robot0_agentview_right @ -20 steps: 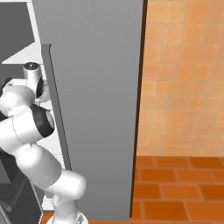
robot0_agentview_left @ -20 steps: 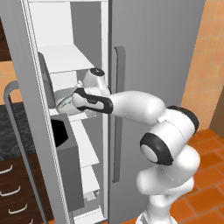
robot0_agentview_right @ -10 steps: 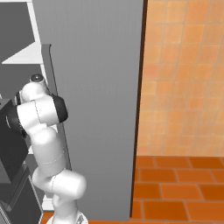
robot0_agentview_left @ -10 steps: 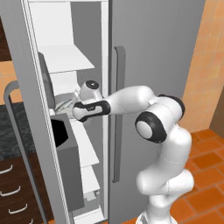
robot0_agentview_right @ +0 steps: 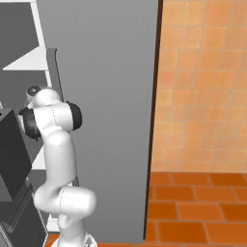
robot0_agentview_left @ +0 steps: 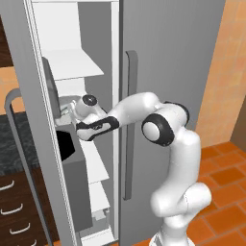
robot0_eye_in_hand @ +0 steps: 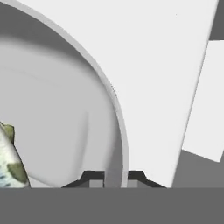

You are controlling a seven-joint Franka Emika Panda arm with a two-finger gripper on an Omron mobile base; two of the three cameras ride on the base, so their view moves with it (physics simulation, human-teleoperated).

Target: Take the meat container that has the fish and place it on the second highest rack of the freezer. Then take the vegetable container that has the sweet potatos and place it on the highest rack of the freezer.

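Note:
My gripper (robot0_eye_in_hand: pixel 114 176) is shut on the thin grey rim of the round meat container (robot0_eye_in_hand: pixel 65 109), which sits between the two dark fingertips (robot0_eye_in_hand: pixel 92 176). The speckled fish (robot0_eye_in_hand: pixel 9 162) lies inside it at the left edge of the hand view. Beyond the rim lies a white freezer rack surface (robot0_eye_in_hand: pixel 157 65). From the left base view, the gripper (robot0_agentview_left: pixel 72 114) and the container (robot0_agentview_left: pixel 66 106) are inside the open freezer, below the highest rack (robot0_agentview_left: pixel 77 64) and just over the rack beneath it. The vegetable container with the sweet potatoes is out of view.
The open freezer door (robot0_agentview_left: pixel 41 144) stands left of the arm, with a dark bin (robot0_agentview_left: pixel 67 144) on it. The closed right door and its long handle (robot0_agentview_left: pixel 128 120) lie close beside the forearm. Lower white racks (robot0_agentview_left: pixel 96 161) sit below, and a small item (robot0_agentview_left: pixel 98 217) rests near the bottom.
The arm has stretched leftward, carrying the container deeper into the freezer. The elbow has swung toward the closed door. The grip has stayed shut.

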